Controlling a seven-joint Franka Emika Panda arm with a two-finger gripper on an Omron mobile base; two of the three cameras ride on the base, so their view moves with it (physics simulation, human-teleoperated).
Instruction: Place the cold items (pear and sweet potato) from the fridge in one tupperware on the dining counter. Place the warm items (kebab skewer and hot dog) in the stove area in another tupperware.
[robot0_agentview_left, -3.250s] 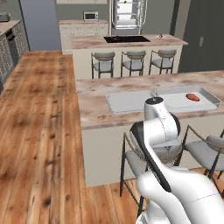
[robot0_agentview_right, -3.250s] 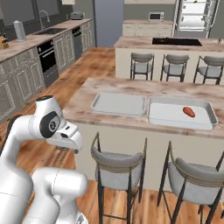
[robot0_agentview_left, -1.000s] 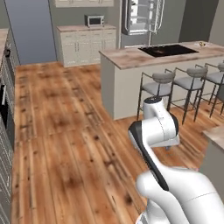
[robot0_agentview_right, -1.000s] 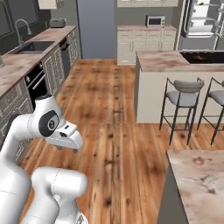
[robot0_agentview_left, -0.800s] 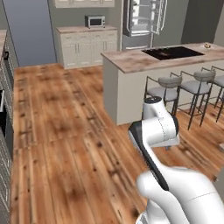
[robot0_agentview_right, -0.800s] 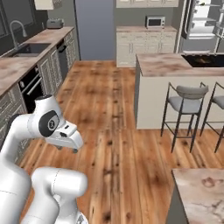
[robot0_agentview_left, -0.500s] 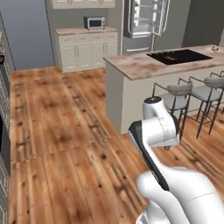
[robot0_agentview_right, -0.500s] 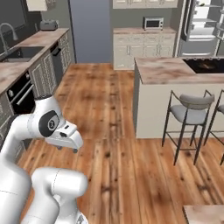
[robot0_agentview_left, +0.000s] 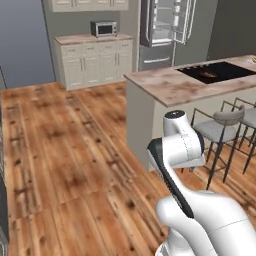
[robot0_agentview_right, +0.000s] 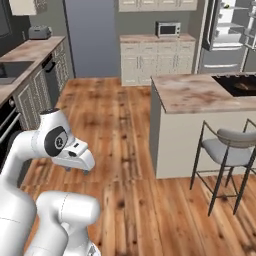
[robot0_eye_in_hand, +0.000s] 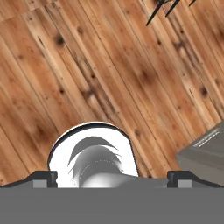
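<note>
**Hand view: jaws spread wide above bare floor**

Hand view looks down on the wooden floor (robot0_eye_in_hand: 109, 65); the gripper (robot0_eye_in_hand: 111, 177) stands fully spread, holding nothing. In the left base view the fridge (robot0_agentview_left: 165, 32) stands open behind the stove island (robot0_agentview_left: 200, 82). The foods cannot be made out.

1. Floor (robot0_agentview_left: 70, 150): warm orange-brown wood planks with dark knots.
2. Island counter (robot0_agentview_right: 200, 92): mottled pink-beige stone top, cream sides.
3. Cabinets (robot0_agentview_left: 95, 62): cream.
4. Fridge (robot0_agentview_left: 165, 30): silver-grey.
5. Stool (robot0_agentview_right: 227, 145): grey seat, black legs.
6. Microwave (robot0_agentview_right: 167, 29): silver, dark door.
</note>
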